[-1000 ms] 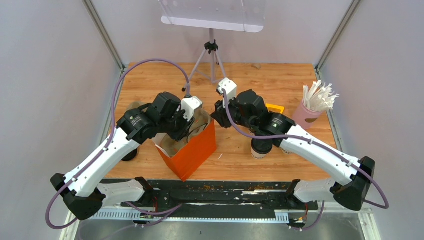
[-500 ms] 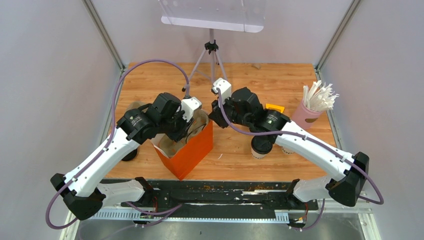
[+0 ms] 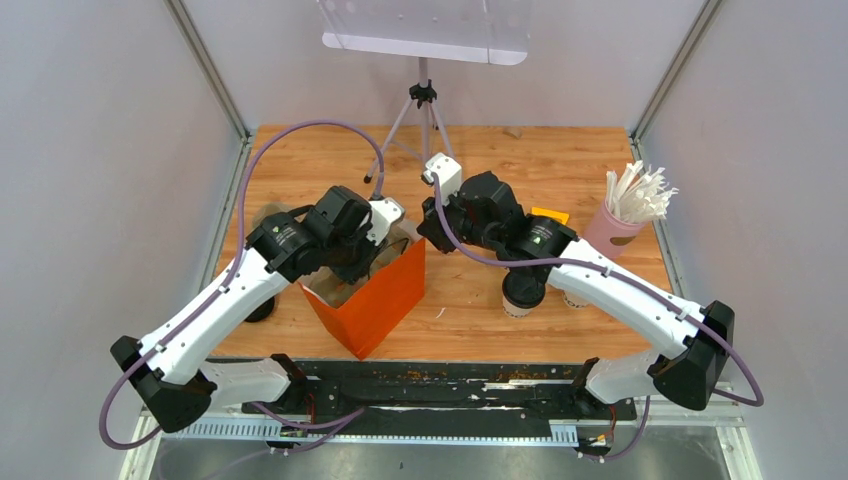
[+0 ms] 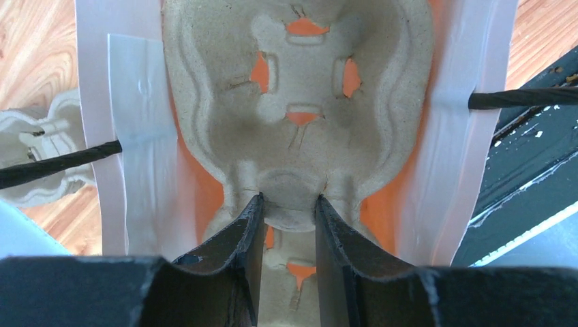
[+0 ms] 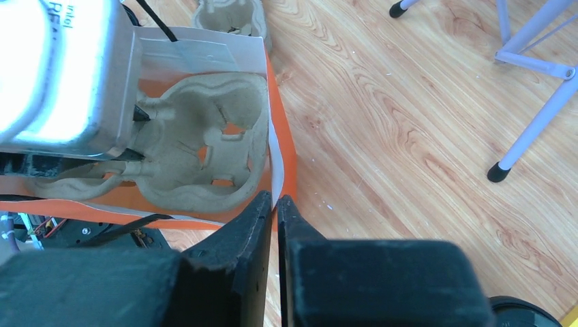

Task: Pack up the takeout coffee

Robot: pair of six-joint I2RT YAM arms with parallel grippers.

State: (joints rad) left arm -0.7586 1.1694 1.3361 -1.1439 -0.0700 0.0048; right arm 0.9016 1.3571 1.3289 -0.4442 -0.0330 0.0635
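Observation:
The orange paper bag (image 3: 388,300) stands open between my arms. A brown pulp cup tray (image 4: 300,88) sits inside it. My left gripper (image 4: 287,204) reaches down into the bag and is shut on the tray's near ridge. My right gripper (image 5: 275,199) is shut on the bag's right rim (image 5: 275,153), pinching the white inner edge. The takeout coffee shows as a white cup with a black lid (image 3: 523,290) on the table, partly hidden under my right arm. Its lid (image 5: 521,312) peeks into the right wrist view's corner.
A pink cup of white straws (image 3: 618,225) stands at the right. A tripod (image 3: 423,100) is at the back centre. A second pulp tray (image 5: 228,17) lies on the wood left of the bag. A small yellow piece (image 3: 550,215) lies behind my right arm.
My right gripper has closed on the bag's rim and shifted slightly left, and the bag has moved left with it. My left arm has leaned a little further over the bag, still gripping the tray.

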